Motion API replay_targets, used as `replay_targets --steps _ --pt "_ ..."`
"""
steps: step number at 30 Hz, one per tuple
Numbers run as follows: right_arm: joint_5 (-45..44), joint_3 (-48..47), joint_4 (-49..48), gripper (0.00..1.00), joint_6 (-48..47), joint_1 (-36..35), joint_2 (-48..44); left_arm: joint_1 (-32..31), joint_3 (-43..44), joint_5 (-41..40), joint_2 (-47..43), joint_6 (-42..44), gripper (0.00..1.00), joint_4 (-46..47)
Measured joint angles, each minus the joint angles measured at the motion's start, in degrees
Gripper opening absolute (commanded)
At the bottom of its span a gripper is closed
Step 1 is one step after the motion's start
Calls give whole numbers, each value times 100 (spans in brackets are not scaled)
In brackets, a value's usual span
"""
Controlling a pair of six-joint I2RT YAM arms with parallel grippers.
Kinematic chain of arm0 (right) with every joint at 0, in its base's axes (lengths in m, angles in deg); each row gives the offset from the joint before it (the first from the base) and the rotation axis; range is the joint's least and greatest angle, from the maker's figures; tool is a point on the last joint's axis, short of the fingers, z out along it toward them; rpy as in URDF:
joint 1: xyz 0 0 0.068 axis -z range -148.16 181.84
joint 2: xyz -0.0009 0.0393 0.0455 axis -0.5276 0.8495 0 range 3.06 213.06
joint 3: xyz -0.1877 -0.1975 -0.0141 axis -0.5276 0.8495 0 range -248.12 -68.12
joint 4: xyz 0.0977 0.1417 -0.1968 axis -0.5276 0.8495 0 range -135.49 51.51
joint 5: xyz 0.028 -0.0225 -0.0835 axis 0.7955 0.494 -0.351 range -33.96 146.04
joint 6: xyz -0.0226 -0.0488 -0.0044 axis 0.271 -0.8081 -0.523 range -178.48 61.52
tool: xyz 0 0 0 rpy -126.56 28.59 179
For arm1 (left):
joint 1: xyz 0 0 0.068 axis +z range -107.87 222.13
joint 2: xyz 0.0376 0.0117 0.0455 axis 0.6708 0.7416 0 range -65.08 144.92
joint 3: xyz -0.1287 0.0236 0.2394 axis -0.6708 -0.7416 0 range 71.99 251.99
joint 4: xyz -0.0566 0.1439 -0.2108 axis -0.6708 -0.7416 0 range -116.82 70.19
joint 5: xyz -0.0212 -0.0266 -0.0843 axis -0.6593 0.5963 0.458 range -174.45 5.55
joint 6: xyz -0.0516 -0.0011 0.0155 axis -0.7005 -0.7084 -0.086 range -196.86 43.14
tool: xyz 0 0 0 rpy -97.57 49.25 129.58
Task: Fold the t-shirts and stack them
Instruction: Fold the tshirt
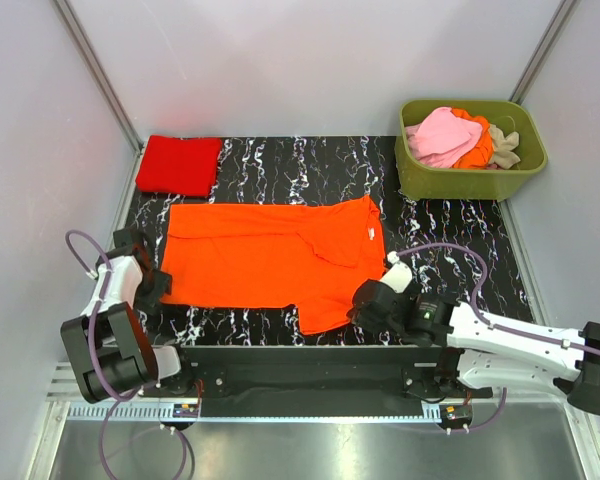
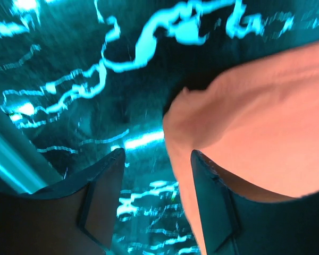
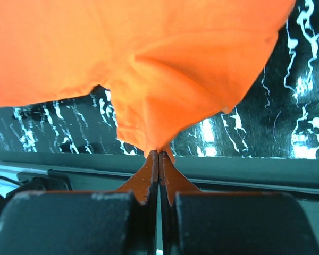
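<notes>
Two pinches are needed for this fold and only one is made, which is where I am seeing trouble. My right fingers (image 3: pixel 159 159) are pressing fully together on a small pucker of the orange t-shirt (image 3: pixel 149 64) at its near sleeve. With so little cloth in the bite, I am judging that a lift could pull it free or drag the shirt askew.

My left fingers (image 1: pixel 160 287) are standing partly open and gripping nothing. In the left wrist view, one finger is lying against the shirt's corner while the other is sitting over the bare surface (image 1: pixel 440 250). If they close there, I am guessing they could miss the edge or catch only one layer, so the two sides would rise unevenly.

Outward from there, the shirt is lying spread across the middle of the surface, its neck label toward the right. A red t-shirt (image 1: pixel 180 163) is sitting folded at the far left corner, apart from it. The remaining t-shirts (image 1: pixel 442 135), pink, orange and beige, are waiting heaped in the green tub (image 1: pixel 460 183) at the far right.
</notes>
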Motion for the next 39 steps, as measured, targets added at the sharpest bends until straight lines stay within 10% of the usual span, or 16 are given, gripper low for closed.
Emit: replay_targets --steps 10,16,39 --pt "-225 0 0 0 -354 0 -254 0 2 -127 549 -109 42 439" --pt "-229 0 7 0 -426 0 -267 0 7 -66 608 7 0 658" --pt "-807 -2253 723 0 -2629 916 1447 -2 1335 612 1362 990 0 938"
